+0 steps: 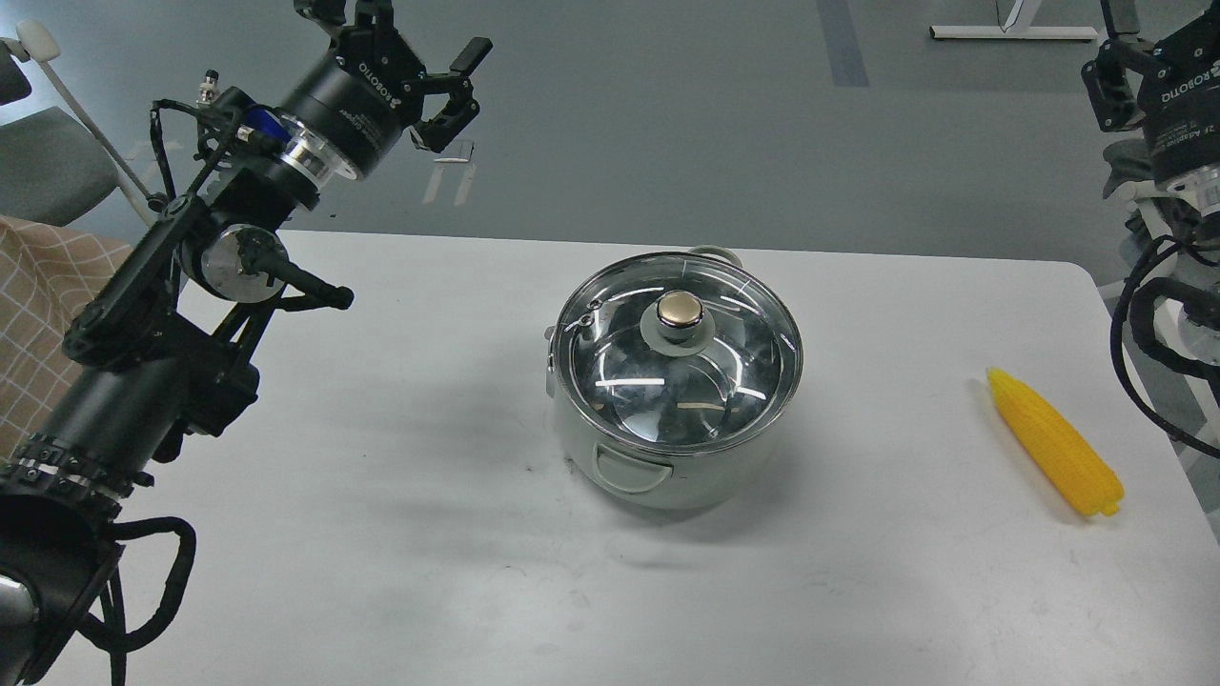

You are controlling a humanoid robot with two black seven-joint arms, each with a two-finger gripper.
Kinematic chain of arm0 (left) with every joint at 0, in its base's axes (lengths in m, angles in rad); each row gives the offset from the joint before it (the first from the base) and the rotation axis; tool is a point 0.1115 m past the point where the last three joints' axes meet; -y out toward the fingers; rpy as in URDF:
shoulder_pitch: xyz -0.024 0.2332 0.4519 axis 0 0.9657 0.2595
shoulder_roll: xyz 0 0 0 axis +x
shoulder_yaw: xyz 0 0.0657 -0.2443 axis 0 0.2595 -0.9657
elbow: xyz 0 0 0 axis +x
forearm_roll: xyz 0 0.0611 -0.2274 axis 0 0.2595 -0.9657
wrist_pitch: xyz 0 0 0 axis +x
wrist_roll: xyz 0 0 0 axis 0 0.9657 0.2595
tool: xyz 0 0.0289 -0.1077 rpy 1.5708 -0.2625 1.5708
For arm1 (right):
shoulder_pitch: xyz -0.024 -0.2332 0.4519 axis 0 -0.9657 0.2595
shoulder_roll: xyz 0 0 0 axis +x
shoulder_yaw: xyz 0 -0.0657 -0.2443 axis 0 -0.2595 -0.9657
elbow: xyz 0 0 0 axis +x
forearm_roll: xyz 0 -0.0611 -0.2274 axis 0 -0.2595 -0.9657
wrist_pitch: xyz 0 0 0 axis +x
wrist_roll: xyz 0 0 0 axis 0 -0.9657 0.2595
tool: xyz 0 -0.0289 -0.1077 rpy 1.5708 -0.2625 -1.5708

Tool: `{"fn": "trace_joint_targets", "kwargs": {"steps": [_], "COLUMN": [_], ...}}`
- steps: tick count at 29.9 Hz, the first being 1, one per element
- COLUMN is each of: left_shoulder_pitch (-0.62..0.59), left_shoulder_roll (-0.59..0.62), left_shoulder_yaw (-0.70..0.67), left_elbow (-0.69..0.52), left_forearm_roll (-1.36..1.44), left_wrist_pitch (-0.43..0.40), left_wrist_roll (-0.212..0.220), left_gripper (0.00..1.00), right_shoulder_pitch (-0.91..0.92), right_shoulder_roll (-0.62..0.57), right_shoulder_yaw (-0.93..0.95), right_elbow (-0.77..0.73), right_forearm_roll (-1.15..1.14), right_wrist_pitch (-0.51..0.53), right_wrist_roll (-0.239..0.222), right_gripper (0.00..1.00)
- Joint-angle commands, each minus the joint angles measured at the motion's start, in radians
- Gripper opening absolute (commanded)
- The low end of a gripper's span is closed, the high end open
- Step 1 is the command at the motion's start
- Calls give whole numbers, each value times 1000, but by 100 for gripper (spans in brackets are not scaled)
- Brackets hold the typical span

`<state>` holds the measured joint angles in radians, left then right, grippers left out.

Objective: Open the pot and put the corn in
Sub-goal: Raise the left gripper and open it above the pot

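Lying well right of lidded pot [667,457]: corn [1053,441]

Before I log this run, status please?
Left gripper open, raised, empty; right gripper unclear. Mint-green pot closed under glass lid. Yellow corn ear on table, unobstructed.

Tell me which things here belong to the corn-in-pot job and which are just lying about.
Job:
pot, closed
glass lid on the pot
corn on the table, right of the pot

Lying about:
checked cloth at the left edge
chair behind it
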<state>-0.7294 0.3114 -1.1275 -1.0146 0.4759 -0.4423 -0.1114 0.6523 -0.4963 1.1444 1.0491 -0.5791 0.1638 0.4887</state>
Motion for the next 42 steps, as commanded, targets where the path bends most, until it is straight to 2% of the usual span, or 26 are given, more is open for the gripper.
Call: {"fn": "trace_joint_targets", "kwargs": {"steps": [1, 8, 31, 42], "left_shoulder_pitch": [-1, 4, 8, -1], "left_shoulder_roll": [-6, -6, -54, -28], "left_shoulder_yaw": [12, 22, 17, 22], "left_elbow": [4, -5, -30, 47], "left_forearm_roll": [0, -2, 0, -23], "left_wrist_pitch": [2, -1, -1, -3], "left_wrist_roll": [1, 36, 44, 42], "left_gripper": [98, 98, 98, 98], "right_shoulder_pitch": [-8, -43, -125, -112], "right_shoulder_roll": [-1, 5, 1, -5], "right_shoulder_yaw": [3, 11, 75, 58], "right_elbow": [3, 20, 83, 31], "right_forearm_roll": [1, 1, -1, -2], "right_wrist_pitch": [0, 2, -1, 2], "right_wrist_roll": [0, 0, 0, 0], "right_gripper": [100, 100, 100, 100]}}
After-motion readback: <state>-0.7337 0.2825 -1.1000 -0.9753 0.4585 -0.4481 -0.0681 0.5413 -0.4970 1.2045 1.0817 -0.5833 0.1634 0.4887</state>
